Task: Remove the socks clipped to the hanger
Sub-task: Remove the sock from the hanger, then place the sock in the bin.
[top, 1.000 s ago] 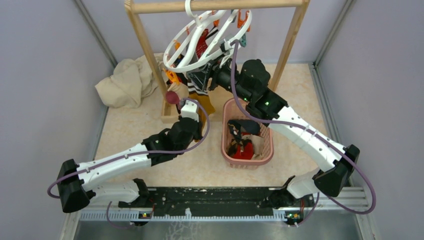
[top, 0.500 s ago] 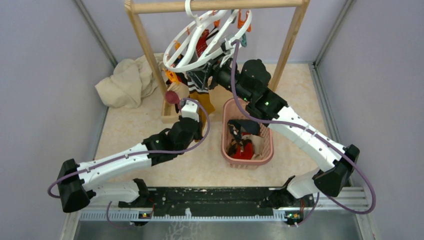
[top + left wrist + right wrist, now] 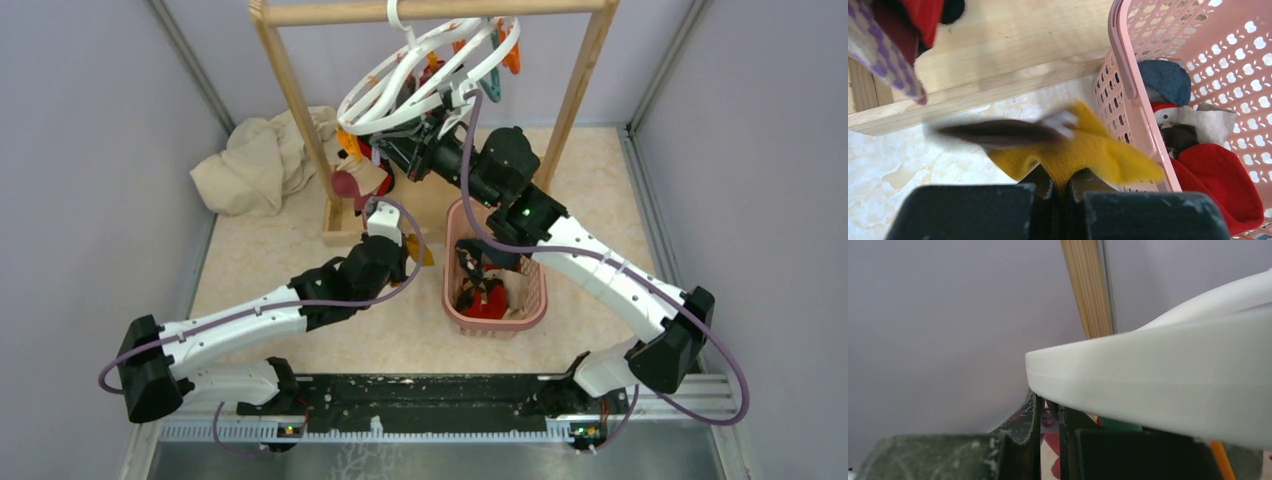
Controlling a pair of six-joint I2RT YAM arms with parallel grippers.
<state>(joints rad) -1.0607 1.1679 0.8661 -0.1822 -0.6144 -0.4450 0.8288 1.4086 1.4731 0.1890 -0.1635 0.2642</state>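
The white ring hanger (image 3: 425, 70) hangs tilted from the wooden rack's top bar, with orange and teal clips (image 3: 493, 85). A few socks (image 3: 350, 183) still dangle under it. My left gripper (image 3: 393, 243) is shut on a mustard yellow sock (image 3: 418, 252), held free just left of the basket; the left wrist view shows the sock (image 3: 1088, 150) pinched in the jaws (image 3: 1064, 182). My right gripper (image 3: 392, 152) is right under the ring (image 3: 1173, 375). Its jaws (image 3: 1049, 407) are nearly closed, with red and white patterned cloth beyond them.
A pink lattice basket (image 3: 535, 300) holds several socks, red (image 3: 1218, 175) and blue-grey (image 3: 1165, 80) among them. The rack's wooden base (image 3: 998, 45) and posts (image 3: 300, 110) stand behind. A beige cloth heap (image 3: 255, 160) lies at the back left. Grey walls enclose both sides.
The yellow sock has come off the hanger and stayed in my left gripper. The hanger has swung up and to the right. My right gripper has nearly closed beneath it.
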